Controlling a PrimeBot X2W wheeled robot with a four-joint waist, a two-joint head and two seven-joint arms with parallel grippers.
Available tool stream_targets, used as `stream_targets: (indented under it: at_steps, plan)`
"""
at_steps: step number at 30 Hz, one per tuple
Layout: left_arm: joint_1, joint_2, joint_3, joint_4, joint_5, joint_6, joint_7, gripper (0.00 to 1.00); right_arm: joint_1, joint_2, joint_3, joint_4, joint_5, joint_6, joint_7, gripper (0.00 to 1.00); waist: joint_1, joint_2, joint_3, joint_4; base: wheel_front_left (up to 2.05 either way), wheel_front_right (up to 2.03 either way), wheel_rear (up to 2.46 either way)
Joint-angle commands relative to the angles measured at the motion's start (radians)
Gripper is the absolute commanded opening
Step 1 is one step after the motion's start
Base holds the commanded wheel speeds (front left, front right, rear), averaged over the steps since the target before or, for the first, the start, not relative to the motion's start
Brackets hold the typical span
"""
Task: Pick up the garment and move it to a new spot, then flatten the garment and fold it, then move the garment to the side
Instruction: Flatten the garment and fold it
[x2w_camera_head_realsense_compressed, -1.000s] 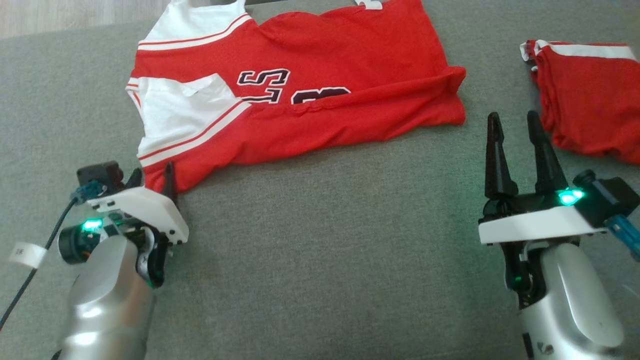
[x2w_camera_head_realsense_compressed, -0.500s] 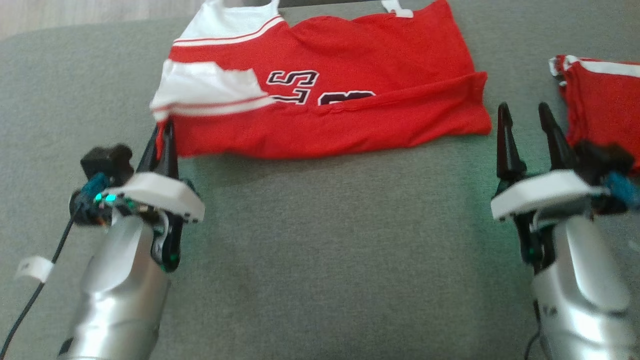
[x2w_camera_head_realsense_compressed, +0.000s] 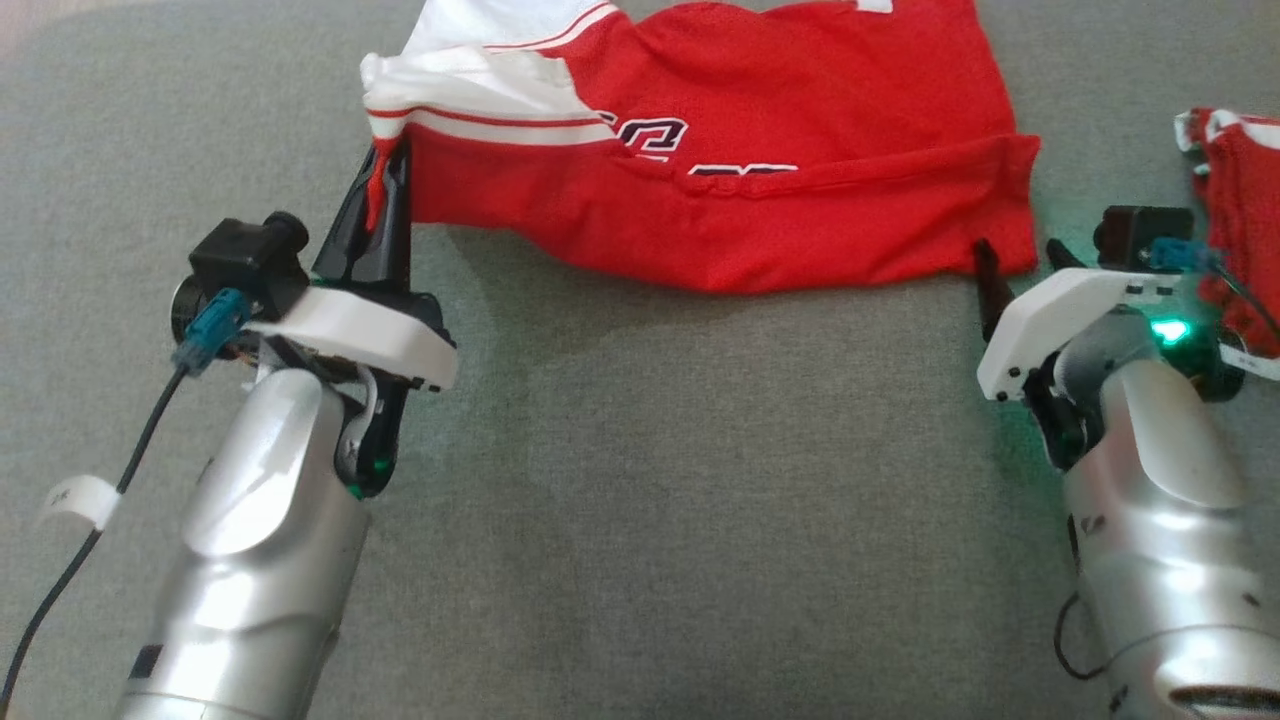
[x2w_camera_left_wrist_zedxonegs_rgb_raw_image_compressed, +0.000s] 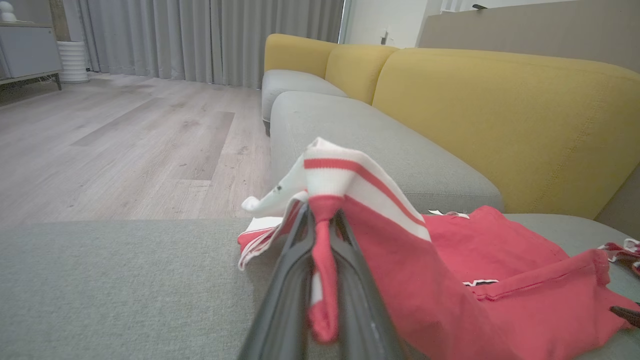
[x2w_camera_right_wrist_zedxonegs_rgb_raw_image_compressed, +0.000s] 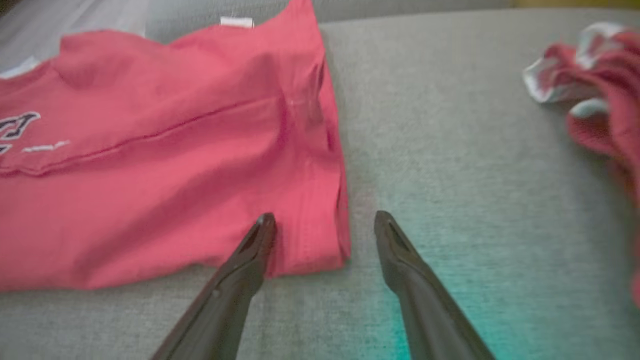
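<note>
Head view shows the left claw (x2w_camera_head_realsense_compressed: 385, 170) pinched tight on a corner of the soft red and white sports shirt (x2w_camera_head_realsense_compressed: 780, 200), holding it up off the grey sofa cushion (x2w_camera_head_realsense_compressed: 650, 480), while the right claw (x2w_camera_head_realsense_compressed: 1015, 262) hangs wide open at the other corner, ready to grab.

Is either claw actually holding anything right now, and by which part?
The left gripper pinches the red jersey by a red fold at its edge, just under the white striped sleeve. The right gripper is open and holds nothing.
</note>
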Motion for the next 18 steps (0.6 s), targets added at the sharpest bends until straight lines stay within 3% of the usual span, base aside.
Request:
stream_targets:
  at_steps: [1, 4, 5, 6, 7, 18]
  plan:
    - [-0.027, 0.024, 0.026, -0.043, 0.004, -0.002, 0.0, 0.0, -0.049, 0.002, 0.022, -0.006, -0.003, -0.001, 0.006, 1.0, -0.0001, 0.0, 0.006, 0.005, 0.0, 0.0, 0.0]
    - [-0.019, 0.026, 0.021, -0.065, 0.002, 0.0, 0.005, 0.0, -0.074, 0.002, 0.026, 0.05, -0.028, -0.001, 0.025, 0.98, -0.0001, 0.0, 0.013, 0.009, 0.0, 0.0, 0.0]
    - [-0.017, 0.028, 0.02, -0.07, 0.002, 0.0, 0.006, 0.0, -0.082, 0.002, 0.029, 0.066, -0.032, -0.001, 0.028, 0.49, -0.0001, 0.0, 0.015, 0.01, 0.0, 0.0, 0.0]
    - [-0.015, 0.029, 0.019, -0.074, 0.002, 0.001, 0.008, 0.0, -0.089, 0.002, 0.033, 0.083, -0.031, -0.001, 0.032, 0.33, -0.0001, 0.0, 0.016, 0.011, 0.0, 0.0, 0.0]
    - [-0.013, 0.031, 0.017, -0.077, 0.001, 0.001, 0.009, 0.0, -0.095, 0.002, 0.036, 0.099, -0.025, -0.001, 0.035, 0.01, -0.0001, 0.0, 0.016, 0.012, 0.0, 0.0, 0.0]
    - [0.053, 0.059, 0.007, -0.029, -0.002, 0.024, 0.05, 0.0, -0.089, 0.002, 0.022, 0.119, -0.058, -0.001, -0.064, 0.0, -0.0001, 0.0, -0.056, -0.005, 0.0, 0.0, 0.0]
